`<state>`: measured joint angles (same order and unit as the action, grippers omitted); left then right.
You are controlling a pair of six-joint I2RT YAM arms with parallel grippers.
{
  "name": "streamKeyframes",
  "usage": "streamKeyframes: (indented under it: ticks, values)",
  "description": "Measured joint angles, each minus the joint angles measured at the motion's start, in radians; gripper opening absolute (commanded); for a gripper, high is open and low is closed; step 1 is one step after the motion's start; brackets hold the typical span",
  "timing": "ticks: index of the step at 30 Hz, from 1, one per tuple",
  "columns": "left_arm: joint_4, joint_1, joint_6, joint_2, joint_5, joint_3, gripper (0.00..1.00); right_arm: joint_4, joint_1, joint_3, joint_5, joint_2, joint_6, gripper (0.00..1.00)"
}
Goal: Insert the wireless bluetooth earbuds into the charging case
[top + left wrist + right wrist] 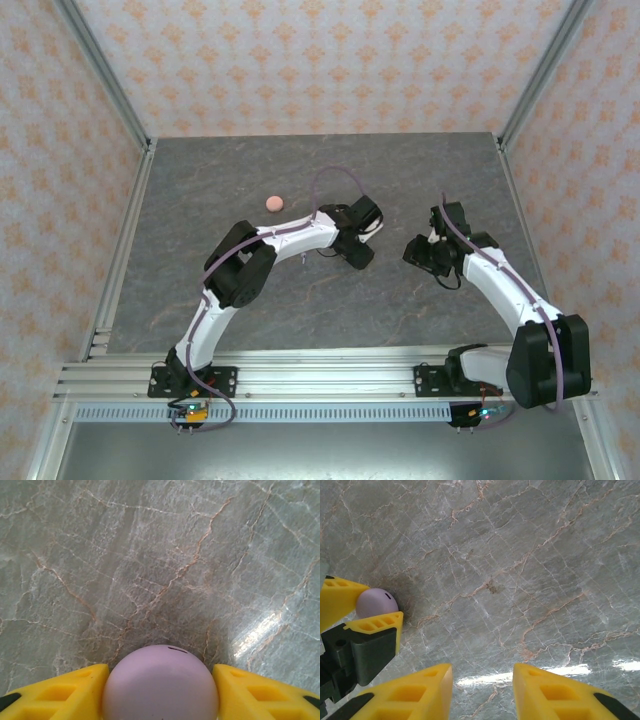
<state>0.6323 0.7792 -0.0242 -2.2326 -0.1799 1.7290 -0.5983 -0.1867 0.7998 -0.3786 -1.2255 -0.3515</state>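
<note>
— Grey marbled table [400, 180], patterned walls [300, 60] around it; where is the case now?
— Near the middle of the table; the lilac case [160, 690] sits between the yellow fingers [65, 692] of the left gripper [160, 672], one finger close against each side; if they press it or only touch it, I cannot tell. The right gripper [482, 675] is just beside, its jaws apart, with only bare table between them.
— How will this case handle?
— I judge it light, hard and smooth; such a round dome can slip out of a pinch, so better take it low, across its widest part.
— And what is inside?
— It looks closed; the content is hidden, so whether the earbuds are within I cannot say. A pink case [273, 203] lies well apart, toward the back; too small to tell more.
</note>
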Motion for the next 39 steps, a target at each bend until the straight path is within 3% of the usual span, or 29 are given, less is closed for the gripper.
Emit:
streamKeyframes:
  ticks: [13, 21, 30, 33, 39]
  values:
    - [-0.047, 0.003, 0.026, 0.021, 0.001, -0.050, 0.69, 0.026, 0.000, -0.005, -0.041, -0.010, 0.000, 0.39]
    - [-0.074, 0.006, 0.014, 0.180, 0.000, -0.158, 0.70, 0.059, 0.000, 0.005, -0.111, -0.095, 0.011, 0.39]
    - [-0.208, -0.061, -0.151, 0.385, -0.107, -0.343, 0.48, 0.085, -0.040, 0.126, -0.173, -0.268, 0.034, 0.32]
    - [-0.257, -0.105, -0.231, 0.407, -0.145, -0.437, 0.37, 0.099, -0.065, 0.172, -0.183, -0.332, 0.041, 0.27]
    - [-0.318, -0.120, -0.369, 0.407, -0.184, -0.543, 0.28, 0.103, -0.108, 0.292, -0.190, -0.495, 0.058, 0.20]
